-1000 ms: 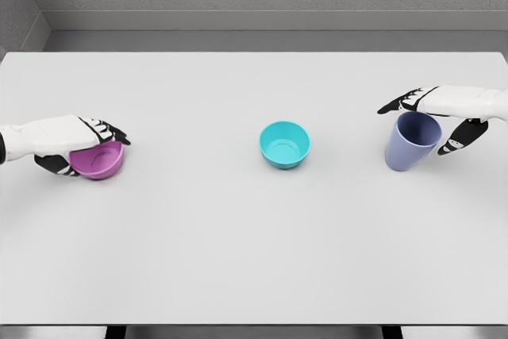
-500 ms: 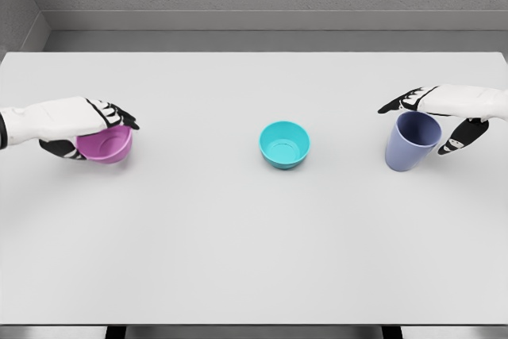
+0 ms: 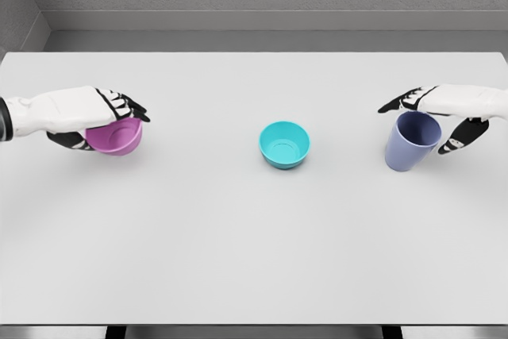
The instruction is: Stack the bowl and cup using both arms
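Since the earlier frames your left hand is carrying the round purple plastic bowl up and rightward, toward the middle of the wide white bench; the bowl is tilting in the curled fingers, clear of the surface. You are seeing the round teal plastic bowl sitting upright at the centre, unmoved. Your right hand is staying put at the right, fingers and thumb held open around the tall lavender-blue plastic cup, which is leaning slightly.
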`<state>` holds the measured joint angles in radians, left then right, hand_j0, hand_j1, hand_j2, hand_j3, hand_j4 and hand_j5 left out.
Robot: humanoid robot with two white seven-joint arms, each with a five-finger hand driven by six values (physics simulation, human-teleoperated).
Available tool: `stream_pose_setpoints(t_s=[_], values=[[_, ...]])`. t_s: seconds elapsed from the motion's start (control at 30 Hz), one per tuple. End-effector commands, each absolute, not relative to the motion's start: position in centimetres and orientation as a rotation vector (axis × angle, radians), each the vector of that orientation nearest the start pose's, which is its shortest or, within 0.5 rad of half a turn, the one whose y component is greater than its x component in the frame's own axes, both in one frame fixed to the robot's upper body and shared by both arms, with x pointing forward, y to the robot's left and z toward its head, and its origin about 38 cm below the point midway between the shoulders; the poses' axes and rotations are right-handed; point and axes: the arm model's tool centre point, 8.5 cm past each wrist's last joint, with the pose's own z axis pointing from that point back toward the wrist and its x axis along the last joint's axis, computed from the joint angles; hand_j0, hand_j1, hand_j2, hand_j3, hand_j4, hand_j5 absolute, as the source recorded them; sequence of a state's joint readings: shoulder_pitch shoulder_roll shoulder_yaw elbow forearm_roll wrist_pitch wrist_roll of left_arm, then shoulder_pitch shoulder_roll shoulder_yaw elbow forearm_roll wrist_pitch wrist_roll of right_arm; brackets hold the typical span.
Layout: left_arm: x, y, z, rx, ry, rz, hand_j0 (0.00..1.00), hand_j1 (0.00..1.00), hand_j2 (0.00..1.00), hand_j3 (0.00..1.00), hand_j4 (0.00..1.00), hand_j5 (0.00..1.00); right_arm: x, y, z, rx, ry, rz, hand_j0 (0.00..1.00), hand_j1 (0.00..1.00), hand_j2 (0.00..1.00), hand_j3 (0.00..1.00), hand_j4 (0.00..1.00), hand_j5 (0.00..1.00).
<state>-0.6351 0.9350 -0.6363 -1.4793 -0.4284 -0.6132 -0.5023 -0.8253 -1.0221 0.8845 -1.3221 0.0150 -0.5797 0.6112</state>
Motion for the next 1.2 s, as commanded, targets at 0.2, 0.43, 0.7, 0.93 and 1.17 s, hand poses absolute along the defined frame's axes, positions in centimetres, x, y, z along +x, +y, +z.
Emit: stream_pose_setpoints(t_s=[0.2,0.43,0.7,0.93,1.17], values=[[42.1,32.5,22.8,0.476,-1.328,-2.192,0.75,0.75,0.75,0.75,0.75,0.75,43.5,-37.6,23.5,-0.228,-1.247,1.932,1.00,1.00,1.00,1.00,1.00,1.00],[42.4,30.6,22.7,0.463,-1.375,-2.205,0.75,0.75,0.75,0.75,0.75,0.75,43.4,-37.4,23.6,-0.226,-1.251,1.938,1.00,1.00,1.00,1.00,1.00,1.00],[42.6,29.4,22.6,0.461,-1.400,-2.214,0.75,0.75,0.75,0.75,0.75,0.75,43.4,-37.4,23.5,-0.225,-1.249,1.938,1.00,1.00,1.00,1.00,1.00,1.00],[42.8,28.4,22.7,0.449,-1.412,-2.233,0.75,0.75,0.75,0.75,0.75,0.75,43.3,-37.3,23.6,-0.224,-1.249,1.944,1.00,1.00,1.00,1.00,1.00,1.00],[43.0,27.0,22.7,0.435,-1.446,-2.241,0.75,0.75,0.75,0.75,0.75,0.75,43.2,-37.4,23.7,-0.226,-1.248,1.947,1.00,1.00,1.00,1.00,1.00,1.00]])
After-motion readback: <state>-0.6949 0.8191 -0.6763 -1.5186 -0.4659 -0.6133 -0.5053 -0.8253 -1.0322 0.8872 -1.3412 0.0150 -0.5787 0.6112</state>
